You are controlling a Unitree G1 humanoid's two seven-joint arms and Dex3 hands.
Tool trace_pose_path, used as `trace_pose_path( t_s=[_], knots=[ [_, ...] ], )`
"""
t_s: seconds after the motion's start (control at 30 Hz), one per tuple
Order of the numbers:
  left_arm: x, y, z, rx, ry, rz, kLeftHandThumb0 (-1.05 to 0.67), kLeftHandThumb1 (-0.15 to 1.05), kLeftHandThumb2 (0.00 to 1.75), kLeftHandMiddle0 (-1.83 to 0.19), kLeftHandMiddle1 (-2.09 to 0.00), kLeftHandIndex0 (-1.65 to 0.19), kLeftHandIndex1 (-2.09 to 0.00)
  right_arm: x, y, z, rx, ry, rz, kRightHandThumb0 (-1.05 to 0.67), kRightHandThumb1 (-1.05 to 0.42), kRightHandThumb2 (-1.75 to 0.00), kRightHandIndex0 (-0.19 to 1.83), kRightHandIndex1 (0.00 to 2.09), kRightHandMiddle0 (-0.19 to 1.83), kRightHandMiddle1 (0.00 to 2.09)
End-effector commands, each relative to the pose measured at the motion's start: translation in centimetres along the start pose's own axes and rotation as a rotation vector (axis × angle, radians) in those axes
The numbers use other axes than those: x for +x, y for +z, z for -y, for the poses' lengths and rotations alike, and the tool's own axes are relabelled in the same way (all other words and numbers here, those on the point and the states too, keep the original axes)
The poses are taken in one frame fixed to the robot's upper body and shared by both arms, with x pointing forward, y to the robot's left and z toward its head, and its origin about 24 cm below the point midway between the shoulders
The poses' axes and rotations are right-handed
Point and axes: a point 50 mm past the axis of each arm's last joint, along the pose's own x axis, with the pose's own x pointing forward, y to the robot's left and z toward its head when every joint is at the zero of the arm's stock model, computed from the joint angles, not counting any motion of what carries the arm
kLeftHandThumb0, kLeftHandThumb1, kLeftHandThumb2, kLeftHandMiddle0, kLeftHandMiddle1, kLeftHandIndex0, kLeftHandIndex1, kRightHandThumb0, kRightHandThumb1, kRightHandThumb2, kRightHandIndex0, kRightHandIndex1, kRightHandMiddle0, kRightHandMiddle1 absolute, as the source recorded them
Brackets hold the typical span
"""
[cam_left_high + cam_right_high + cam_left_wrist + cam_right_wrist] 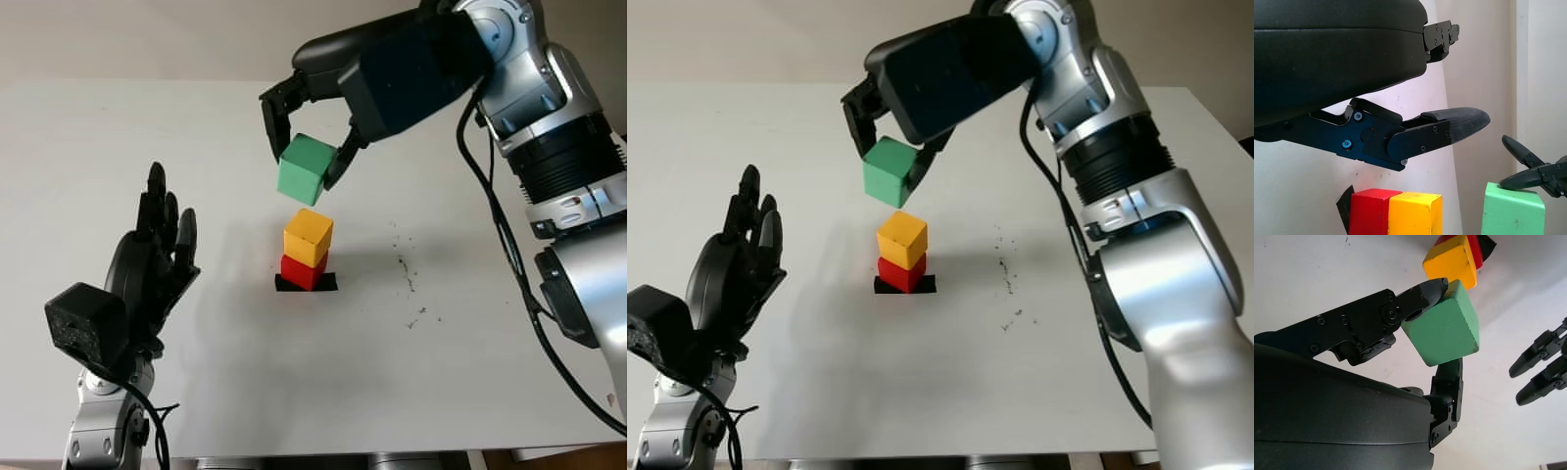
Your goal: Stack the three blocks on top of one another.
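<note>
White tabletop (pixel 118 127) stretches bare apart from a black patch (pixel 306 283) marking the building spot, where a yellow block (pixel 308 237) already sits on a red block (pixel 304 270). Above them the right hand (pixel 312 127) pinches a green block (pixel 305 168), tilted, seemingly for lowering on top. Well aside, the left hand (pixel 152 259) is open, out of the way.

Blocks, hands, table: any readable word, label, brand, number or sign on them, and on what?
None: no readable text.
green block, held by the right hand: plain faces.
yellow block on red block: plain.
black patch beneath: unmarked.
left hand, open, and table: no lettering.
</note>
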Motion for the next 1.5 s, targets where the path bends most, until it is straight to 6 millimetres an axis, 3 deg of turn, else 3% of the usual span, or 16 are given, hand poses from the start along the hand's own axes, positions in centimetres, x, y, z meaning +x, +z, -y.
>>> trace_pose_path(
  t_s=[0.0,0.4,0.8,1.47],
  knots=[
    [0.0,0.4,0.0,0.012,-0.004,0.016,-0.71,1.05,0.64,0.19,-0.05,0.19,-0.03,-0.2,0.8,1.0,-0.041,-0.004,-0.001,-0.43,-0.98,-0.06,0.23,0.03,0.25,1.75],
    [0.2,0.6,0.2,0.011,-0.01,0.018,-0.71,1.05,0.66,0.19,-0.05,0.19,-0.03,0.6,-0.2,-1.0,0.036,0.052,0.016,-0.39,-0.96,-0.05,0.28,0.07,0.36,1.63],
    [0.0,0.5,0.2,0.013,0.001,0.022,-0.71,1.05,0.66,0.18,-0.05,0.19,-0.04,1.3,-1.1,-2.8,0.044,0.066,0.0,-0.39,-0.97,-0.05,0.24,0.05,0.32,1.62],
    [-0.1,0.4,0.3,0.017,-0.006,0.023,-0.71,1.05,0.65,0.18,-0.05,0.19,-0.05,1.8,-1.4,-3.7,0.069,0.086,0.009,-0.38,-0.97,-0.05,0.23,0.05,0.32,1.64]
  ],
)
